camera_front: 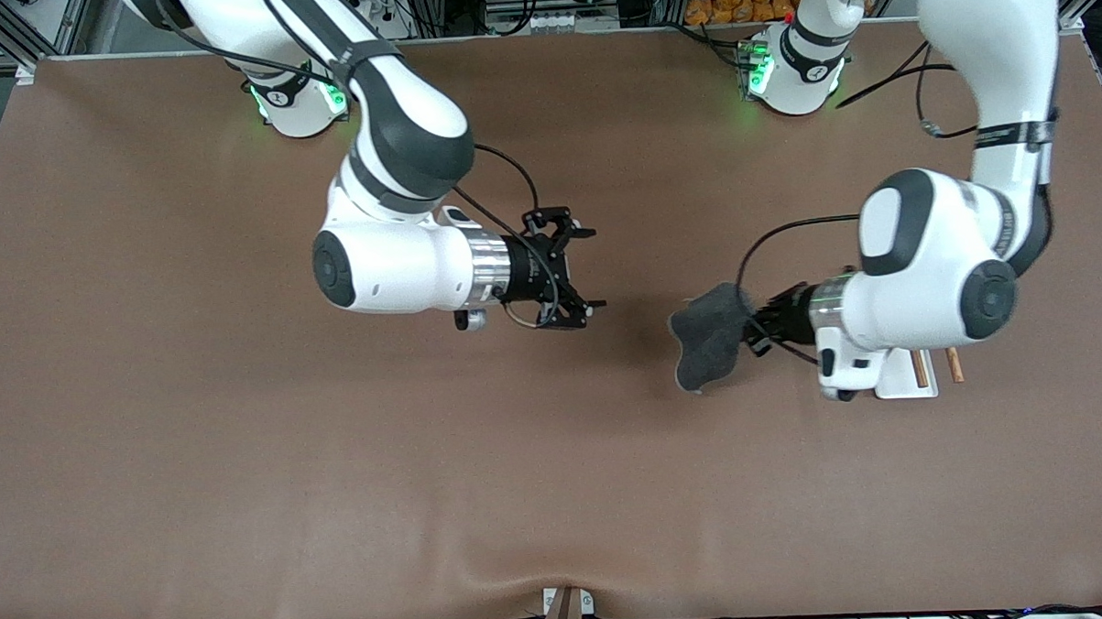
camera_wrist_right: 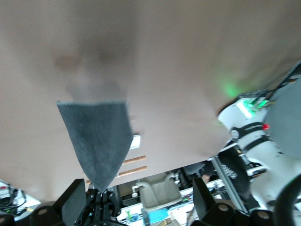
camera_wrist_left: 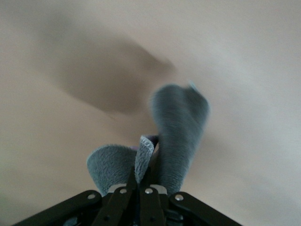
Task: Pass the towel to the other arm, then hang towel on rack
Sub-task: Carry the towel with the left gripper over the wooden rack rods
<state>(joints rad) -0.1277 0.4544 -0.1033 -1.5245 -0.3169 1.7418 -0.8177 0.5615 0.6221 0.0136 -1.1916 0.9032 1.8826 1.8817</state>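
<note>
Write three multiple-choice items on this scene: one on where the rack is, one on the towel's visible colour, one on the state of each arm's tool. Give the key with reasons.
1. Where is the rack?
A. at the table's middle
B. toward the left arm's end of the table, partly under that arm
C. beside the right arm's base

2. What colour does the towel show in the front view?
A. dark grey
B. white
C. yellow

3. How do the tools stand?
A. both open
B. left tool shut on the towel, right tool open and empty
C. right tool shut on the towel

Key: B, its rods stick out under the left arm; A, its grey side shows; B, the towel hangs from the left tool only.
</note>
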